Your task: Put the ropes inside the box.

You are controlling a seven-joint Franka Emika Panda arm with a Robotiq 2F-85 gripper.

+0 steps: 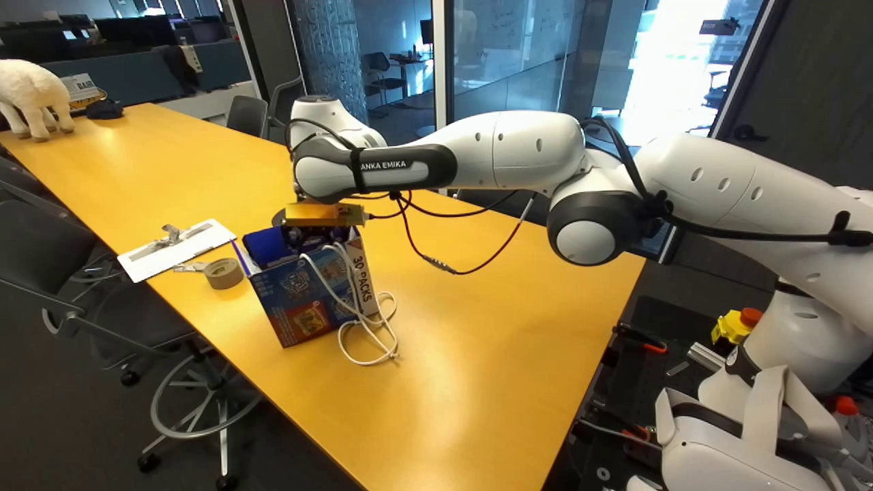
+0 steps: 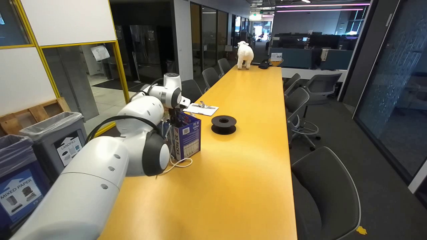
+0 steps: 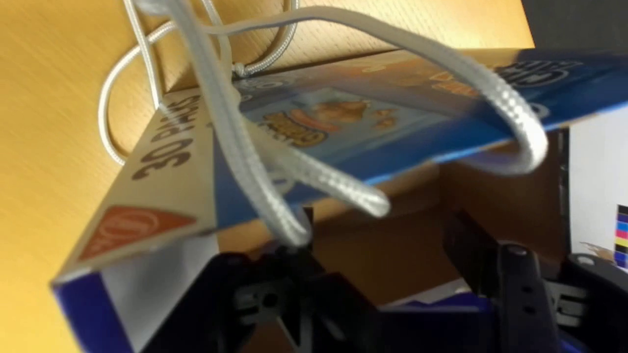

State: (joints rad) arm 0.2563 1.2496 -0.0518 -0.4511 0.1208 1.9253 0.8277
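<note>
White and braided, draping as rope (image 3: 238, 142) over the rim of the blue box (image 1: 293, 293), running lengthwise down the printed wall and lying in loops beside it on the table (image 1: 477, 354). Bending over the open mouth, yet blurring and hiding any depth inside. Being cut off at the wrist view's top edge; disappearing partly behind the arm (image 2: 96, 170) in an exterior view. At the gripper (image 3: 385, 225), standing wide apart in the jaws.

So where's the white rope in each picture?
In an exterior view: the rope, left of centre, looping onto the table.
In an exterior view: the rope, left of centre, lower half.
Wrist view: the rope, large, mostly upper half.
Landmark in all: the blue box.
</note>
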